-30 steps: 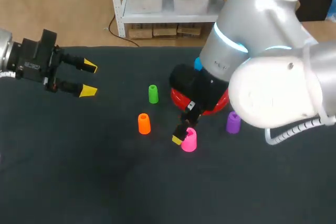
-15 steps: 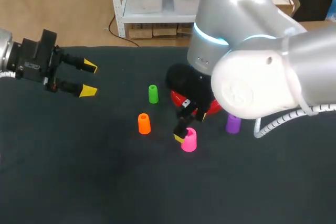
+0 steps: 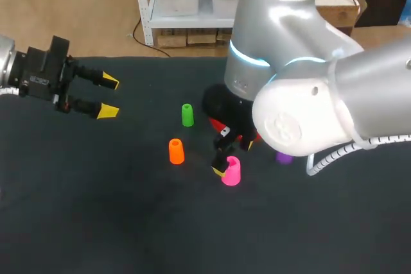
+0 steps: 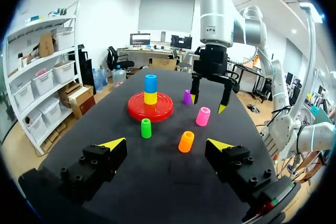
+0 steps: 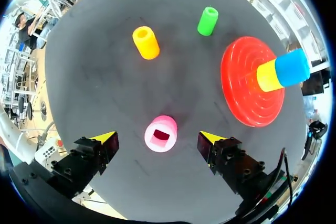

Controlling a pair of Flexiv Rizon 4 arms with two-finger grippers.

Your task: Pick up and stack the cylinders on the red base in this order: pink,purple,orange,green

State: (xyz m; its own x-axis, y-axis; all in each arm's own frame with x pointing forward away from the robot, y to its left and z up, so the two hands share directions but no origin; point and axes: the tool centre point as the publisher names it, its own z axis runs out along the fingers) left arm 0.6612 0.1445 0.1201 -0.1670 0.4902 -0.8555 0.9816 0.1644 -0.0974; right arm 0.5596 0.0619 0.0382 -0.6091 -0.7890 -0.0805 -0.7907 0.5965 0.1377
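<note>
Your right gripper [image 5: 157, 138] hangs, fingers apart, over the smooth, hollow pink plastic cylinder [image 5: 160, 134]; your left gripper [image 4: 166, 144] gapes too.

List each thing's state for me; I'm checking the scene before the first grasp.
pink cylinder: upright on table, under right gripper, ungripped.
purple cylinder: upright on table, unstacked.
orange cylinder: upright on table, unstacked.
green cylinder: upright on table, unstacked.
red base: carries a yellow cylinder, blue cylinder on top.
left gripper: open, empty.
right gripper: open, empty.
</note>
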